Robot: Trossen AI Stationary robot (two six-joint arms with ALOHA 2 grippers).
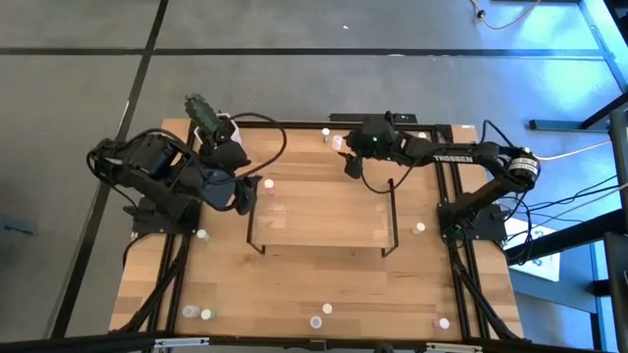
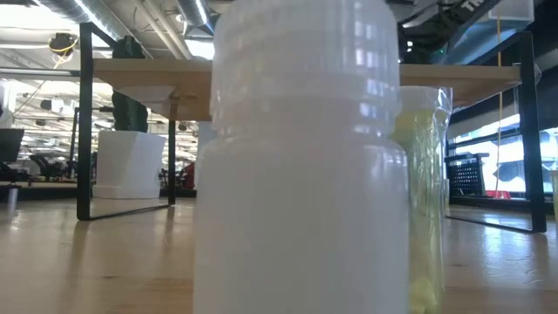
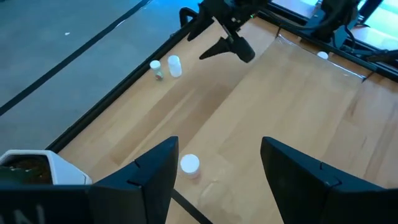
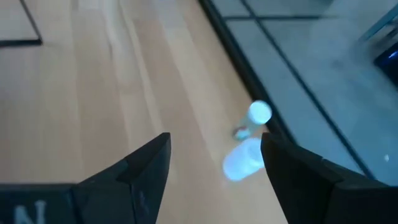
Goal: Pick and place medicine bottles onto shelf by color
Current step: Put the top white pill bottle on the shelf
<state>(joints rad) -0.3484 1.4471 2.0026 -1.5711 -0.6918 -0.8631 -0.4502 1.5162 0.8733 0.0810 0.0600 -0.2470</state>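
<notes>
Near the front table edge, scattered medicine bottles (image 1: 316,321) lie well clear of both arms, while the shelf (image 1: 324,211) occupies mid-table with one bottle on the otherwise bare board between its black end frames — open room for placing. The left gripper (image 3: 217,168) hangs released at the shelf's left end above a pale-capped bottle (image 3: 189,164); a descent off-centre risks tipping it or striking the frame. Farther back, the right gripper (image 4: 214,165), fingers apart, is near two bottles (image 4: 249,140) just beside the rear table edge — a nudge could send them overboard.
</notes>
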